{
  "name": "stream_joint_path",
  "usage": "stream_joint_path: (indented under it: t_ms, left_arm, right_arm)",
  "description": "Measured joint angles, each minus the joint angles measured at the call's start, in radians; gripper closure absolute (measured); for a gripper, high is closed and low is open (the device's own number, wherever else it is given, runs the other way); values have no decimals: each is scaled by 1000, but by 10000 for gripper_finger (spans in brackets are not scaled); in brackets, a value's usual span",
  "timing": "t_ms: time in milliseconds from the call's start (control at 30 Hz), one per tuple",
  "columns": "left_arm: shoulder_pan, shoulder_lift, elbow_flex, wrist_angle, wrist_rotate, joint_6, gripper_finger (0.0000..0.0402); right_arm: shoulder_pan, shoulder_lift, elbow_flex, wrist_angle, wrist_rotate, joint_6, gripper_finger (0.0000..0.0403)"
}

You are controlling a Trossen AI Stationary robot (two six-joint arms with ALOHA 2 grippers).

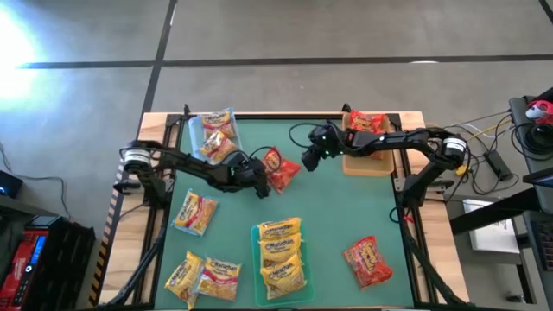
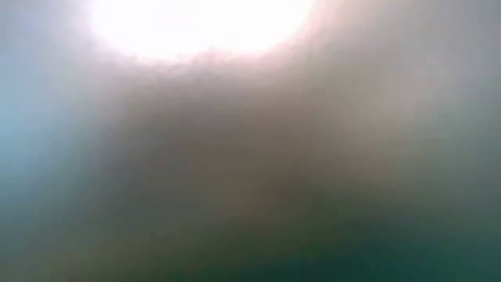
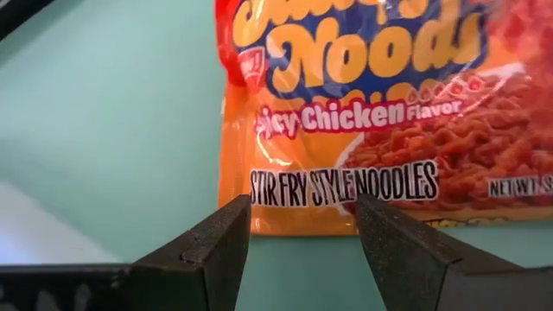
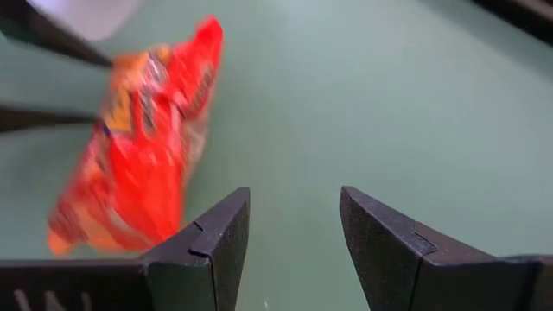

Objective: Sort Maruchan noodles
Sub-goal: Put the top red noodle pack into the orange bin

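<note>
An orange-and-red Maruchan noodle packet (image 1: 282,169) lies flat on the green mat near the table's middle. In the left wrist view the packet (image 3: 371,112) reads "Chicken Flavor". My left gripper (image 1: 262,184) is open just left of it, and in its own view my left gripper (image 3: 302,225) has its fingertips right at the packet's near edge. My right gripper (image 1: 307,162) is open on the packet's right side. In the right wrist view my right gripper (image 4: 294,225) hangs over bare mat, with the packet (image 4: 143,147) off to one side.
A clear tray (image 1: 216,134) with packets sits far left. A tan tray (image 1: 367,160) with red packets is far right, and a green tray (image 1: 257,259) of yellow packets near the front. Loose packets (image 1: 194,212), (image 1: 206,278), (image 1: 367,259) lie on the mat. The low view is washed out.
</note>
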Motion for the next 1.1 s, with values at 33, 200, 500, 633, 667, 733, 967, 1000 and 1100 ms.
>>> stream_joint_path:
  t_ms: [33,200,500,633,667,733,967,1000,1100]
  left_arm:
    - [0,-5,-6,-5,-2,-10,206]
    - [-2,-58,-57,-34,0,-48,206]
    - [3,-204,-162,-113,-29,-65,206]
    - [3,-258,-208,-111,-44,-108,206]
    - [0,-267,-211,-102,-44,-110,206]
    - [-12,-282,-210,-62,-43,-106,206]
    - [-65,-285,-164,-50,10,-118,206]
    - [-73,-284,-161,-48,10,-119,206]
    - [-79,-279,-158,-45,11,-142,206]
  right_arm:
    - [0,0,0,-12,0,-6,232]
    - [0,0,0,-35,0,-12,232]
    - [0,0,0,-40,0,-11,232]
    - [0,0,0,-40,0,-10,232]
    - [0,0,0,-40,0,-11,232]
    - [0,0,0,-40,0,-11,232]
    - [-6,-1,0,-41,-104,30,232]
    - [-10,-1,0,-37,-145,34,232]
    - [-31,-1,0,-14,-269,60,232]
